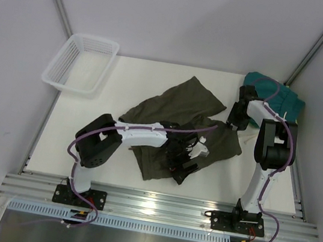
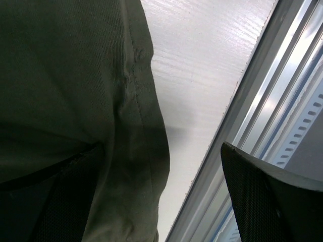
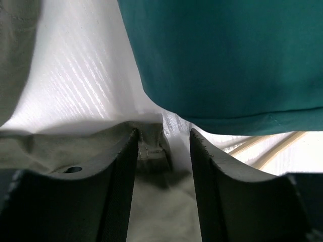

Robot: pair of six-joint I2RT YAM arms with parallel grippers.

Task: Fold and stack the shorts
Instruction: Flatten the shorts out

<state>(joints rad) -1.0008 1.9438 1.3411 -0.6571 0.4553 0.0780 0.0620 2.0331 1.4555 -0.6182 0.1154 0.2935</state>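
The olive-green shorts point(image 1: 177, 114) lie crumpled in the middle of the table. My left gripper point(image 1: 183, 161) is low over their near edge. In the left wrist view it point(image 2: 166, 201) is wide open, with the olive cloth point(image 2: 75, 91) lying against the left finger point(image 2: 60, 201). My right gripper point(image 1: 238, 116) is at the shorts' right corner. In the right wrist view it point(image 3: 161, 161) is open, with an olive cloth corner point(image 3: 151, 146) between the jaws, beside the left finger. The folded teal shorts point(image 1: 278, 96) lie at the back right, just beyond the right gripper point(image 3: 222, 55).
A white mesh basket point(image 1: 80, 63) stands at the back left. The aluminium rail point(image 1: 161, 206) runs along the table's near edge, close to the left gripper point(image 2: 282, 101). White walls enclose the table on three sides.
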